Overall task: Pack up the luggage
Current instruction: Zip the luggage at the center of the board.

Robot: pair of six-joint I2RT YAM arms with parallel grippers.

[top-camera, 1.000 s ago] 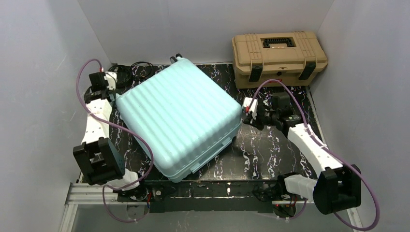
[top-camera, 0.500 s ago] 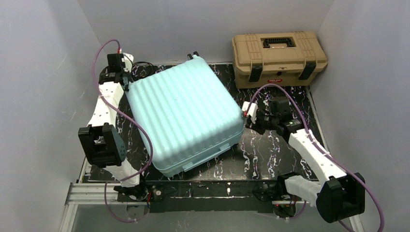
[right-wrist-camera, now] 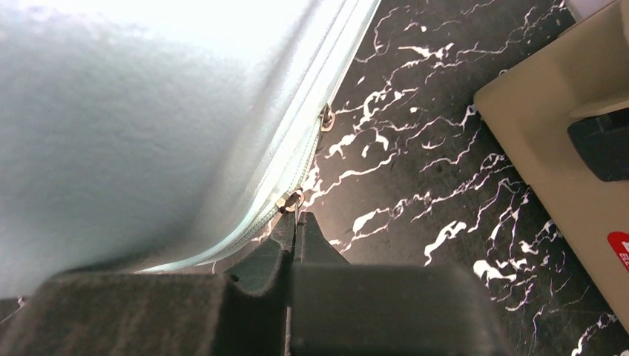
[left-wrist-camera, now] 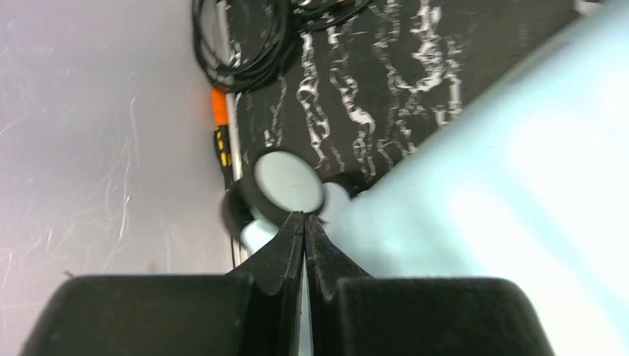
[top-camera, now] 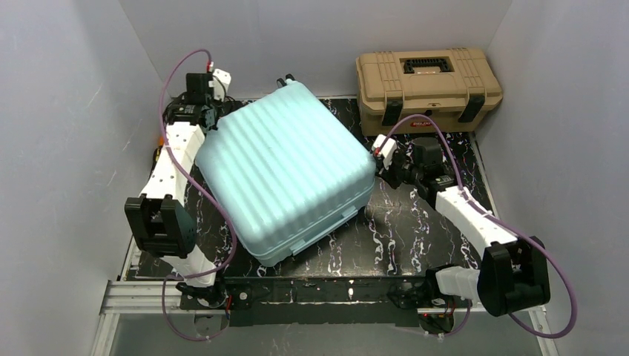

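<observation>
The luggage (top-camera: 285,170), a pale mint-blue ribbed hard-shell suitcase, lies closed and flat on the black marbled table (top-camera: 415,222), turned at an angle. My left gripper (top-camera: 213,115) is shut at its far left corner. In the left wrist view the shut tips (left-wrist-camera: 304,216) rest against a small black wheel (left-wrist-camera: 285,182) beside the shell (left-wrist-camera: 504,193), holding nothing. My right gripper (top-camera: 376,170) is at the right corner. There its tips (right-wrist-camera: 297,216) are shut on a thin metal zipper pull (right-wrist-camera: 293,202) on the zip line of the luggage (right-wrist-camera: 148,111).
A tan toolbox (top-camera: 428,81) with black latches stands at the back right, close to my right arm; its side (right-wrist-camera: 564,141) shows in the right wrist view. Black cables (left-wrist-camera: 245,44) and an orange item (left-wrist-camera: 219,111) lie by the left wall. A second zipper pull (right-wrist-camera: 326,117) hangs further along.
The luggage has slid slightly toward the back right. My left arm has moved a little toward the back right. The right gripper has stayed at the right corner.
</observation>
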